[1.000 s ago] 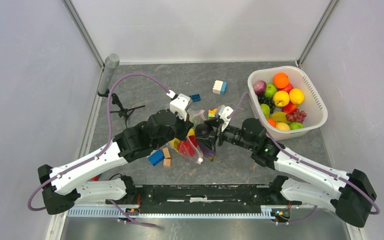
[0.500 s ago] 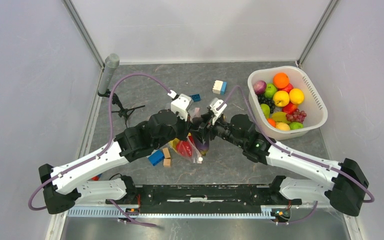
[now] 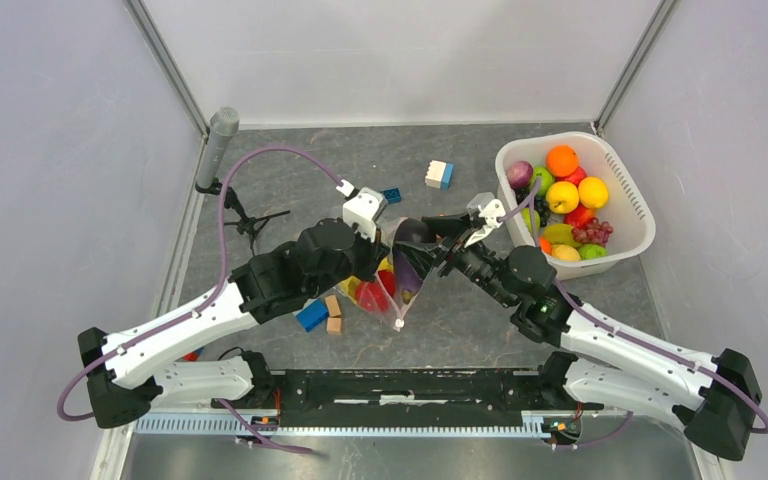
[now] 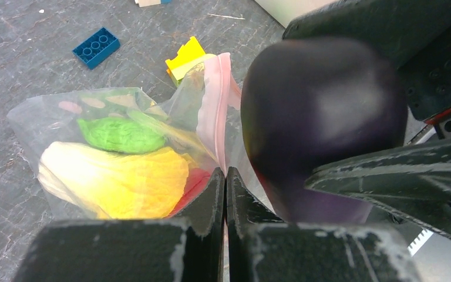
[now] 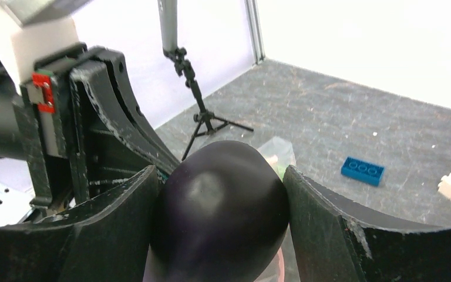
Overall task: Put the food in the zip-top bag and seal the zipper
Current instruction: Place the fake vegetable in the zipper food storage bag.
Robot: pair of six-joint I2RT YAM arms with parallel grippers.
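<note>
Gripping a purple toy eggplant (image 5: 220, 205), right jaws sit beside the zip-top bag (image 4: 32, 117); left jaws clamp its pink zipper (image 4: 214, 111) edge.

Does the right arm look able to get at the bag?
Probably yes: the right gripper, holding the eggplant, sits beside the bag and its zipper, which the left gripper pinches; nothing between.

Right end effector (image 3: 425, 250) raised (beside the bag), purple eggplant (image 3: 407, 265) exposed
</note>
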